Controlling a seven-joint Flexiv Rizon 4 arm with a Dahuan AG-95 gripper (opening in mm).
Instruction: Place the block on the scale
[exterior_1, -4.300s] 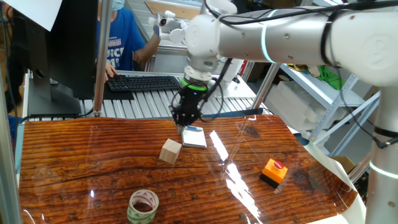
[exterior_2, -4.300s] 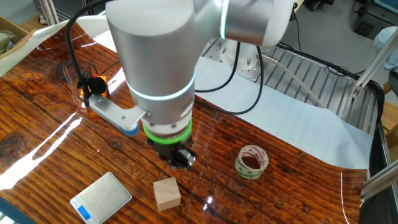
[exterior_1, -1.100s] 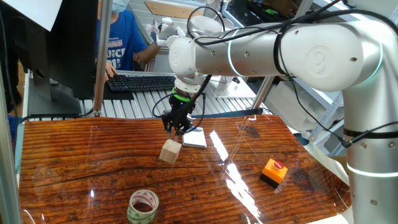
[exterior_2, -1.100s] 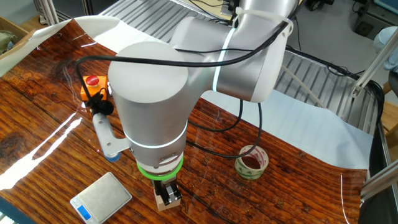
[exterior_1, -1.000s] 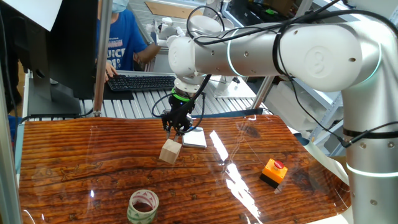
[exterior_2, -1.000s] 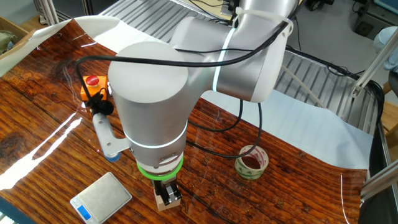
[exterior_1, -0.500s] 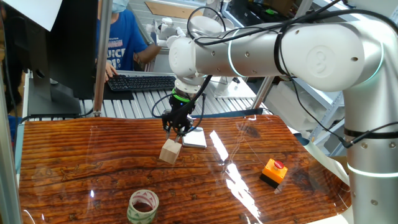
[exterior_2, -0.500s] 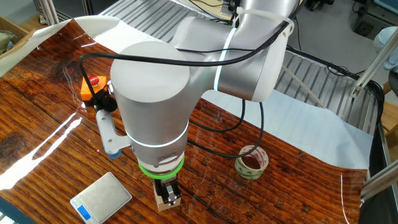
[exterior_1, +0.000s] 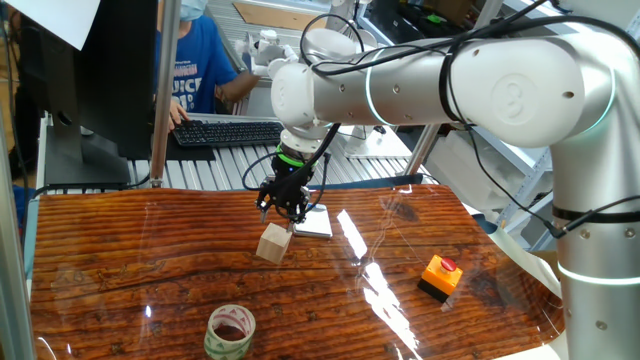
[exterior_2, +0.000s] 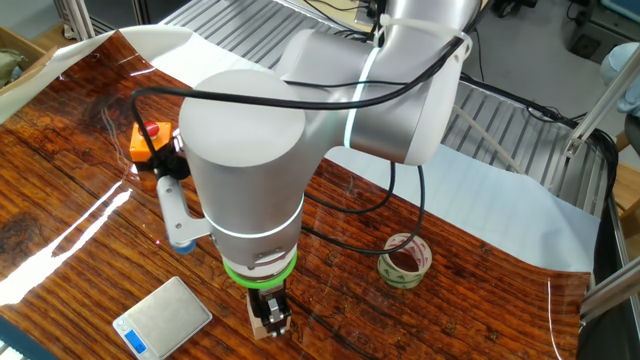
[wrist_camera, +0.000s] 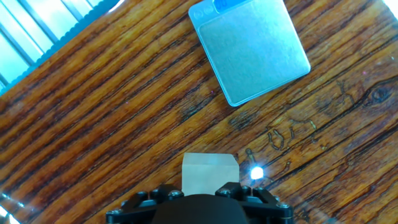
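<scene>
Fingers (exterior_2: 271, 318) poised directly over small light-tan wooden cube (exterior_1: 273, 243) on desk (exterior_1: 120, 260), spacing impossible to judge. Probably light, rigid, grippy: best pinched across opposite flat faces. Flat silver square scale (wrist_camera: 249, 48) just beside.

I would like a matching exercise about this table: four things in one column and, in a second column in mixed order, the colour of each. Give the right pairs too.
Things:
1. block
2. scale
3. button box
4. tape roll

Colours:
A. orange with a black base
B. silver-white with a small blue strip
C. pale ring, reddish inside
D. plain light tan

Pairs: 1-D, 2-B, 3-A, 4-C
</scene>
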